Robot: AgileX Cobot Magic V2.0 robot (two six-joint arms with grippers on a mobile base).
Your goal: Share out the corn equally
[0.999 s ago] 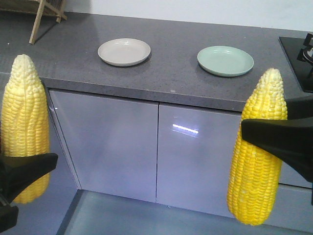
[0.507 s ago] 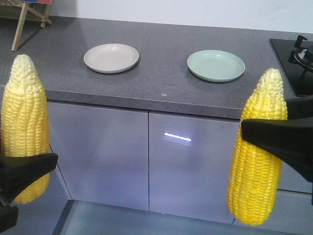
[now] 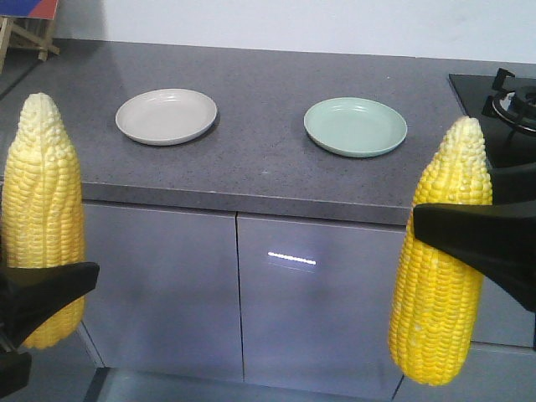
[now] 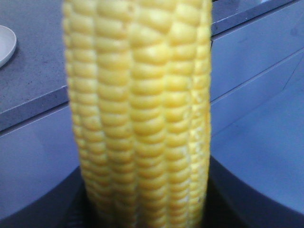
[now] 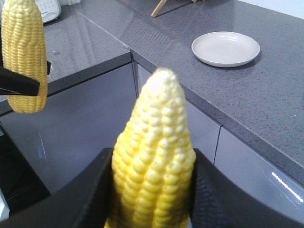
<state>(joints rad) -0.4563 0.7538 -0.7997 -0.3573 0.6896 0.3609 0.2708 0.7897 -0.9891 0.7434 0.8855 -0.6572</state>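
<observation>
Across the middle of the front view runs a grey speckled countertop (image 3: 268,172) over glossy grey cabinet doors (image 3: 167,285), with a white wall (image 3: 293,25) behind and a black stove (image 3: 502,96) at the far right. Two plates sit on it, well apart: beige plate (image 3: 166,115) upper left, green plate (image 3: 355,126) right of centre. Neither corn cob is on the counter. Both stand upright, tips up: left gripper (image 3: 46,318) clamped on the left cob (image 3: 40,209), right gripper (image 5: 153,190) clamped on the right cob (image 3: 440,293).
</observation>
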